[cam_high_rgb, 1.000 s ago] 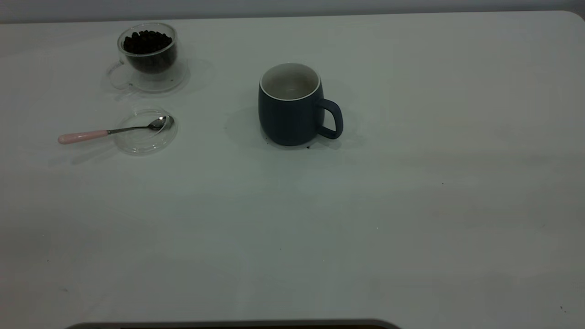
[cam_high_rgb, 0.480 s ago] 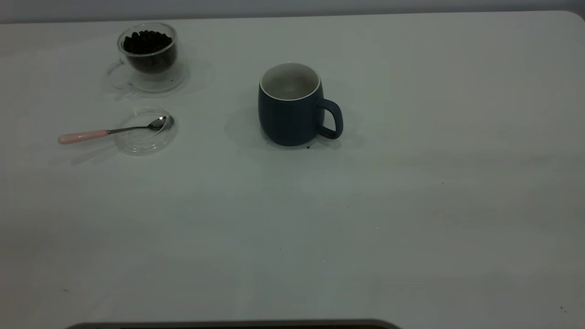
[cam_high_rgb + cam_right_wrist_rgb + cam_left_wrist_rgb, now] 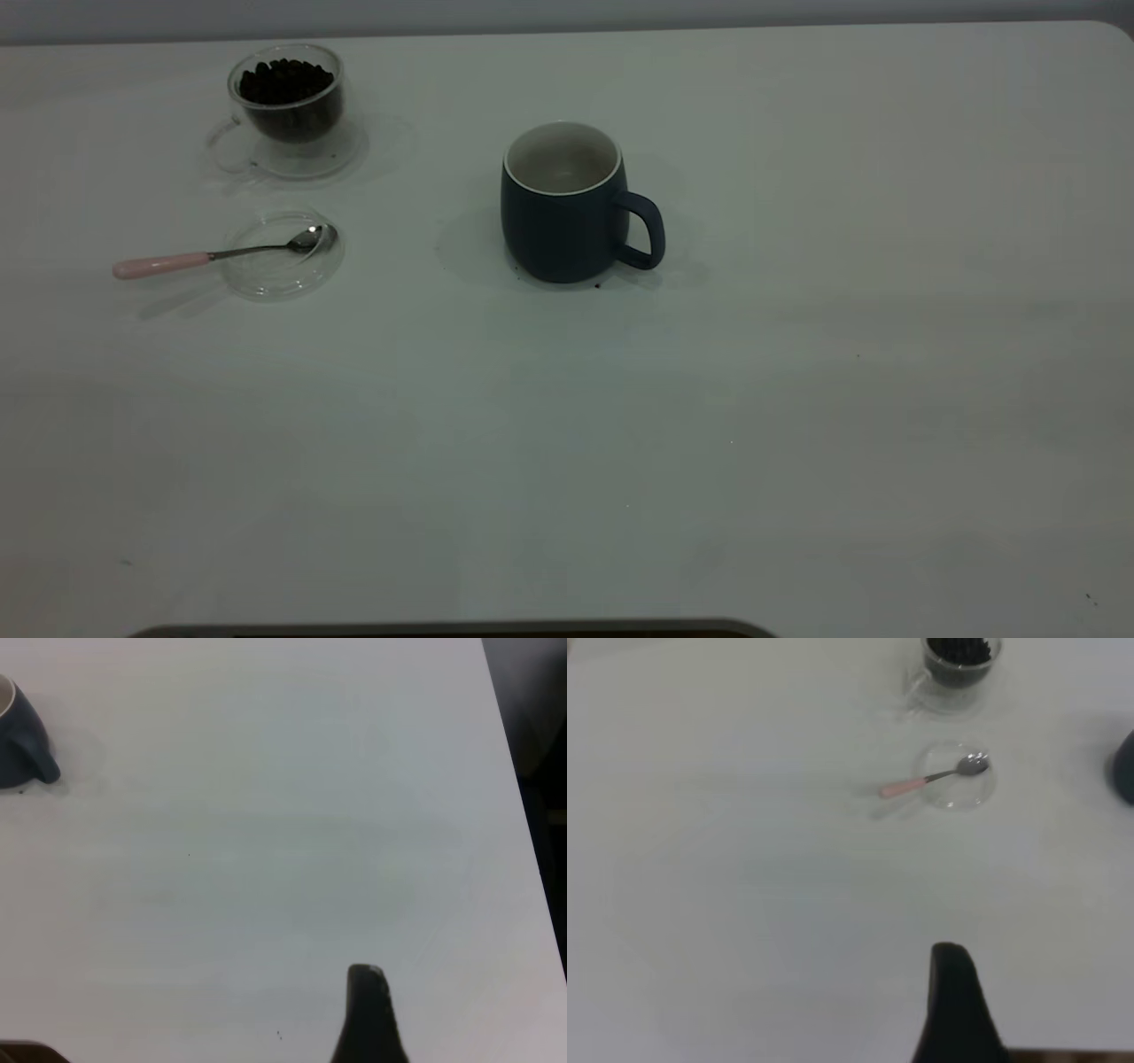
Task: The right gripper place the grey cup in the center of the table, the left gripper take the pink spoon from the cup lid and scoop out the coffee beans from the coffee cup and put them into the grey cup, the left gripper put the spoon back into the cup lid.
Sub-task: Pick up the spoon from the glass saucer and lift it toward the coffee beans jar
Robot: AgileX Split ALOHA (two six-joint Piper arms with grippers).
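The grey cup stands upright near the middle of the table, handle to the right; I see no beans inside it. At the far left the coffee cup holds coffee beans. In front of it the pink spoon rests with its bowl in the cup lid and its handle pointing left. Neither arm shows in the exterior view. My left gripper hangs well back from the spoon, lid and coffee cup. My right gripper is far from the grey cup.
The table's right edge runs close to the right gripper, with dark floor beyond it. A rounded table corner is at the far right. A dark curved strip lies along the near edge. A tiny dark speck sits by the grey cup's base.
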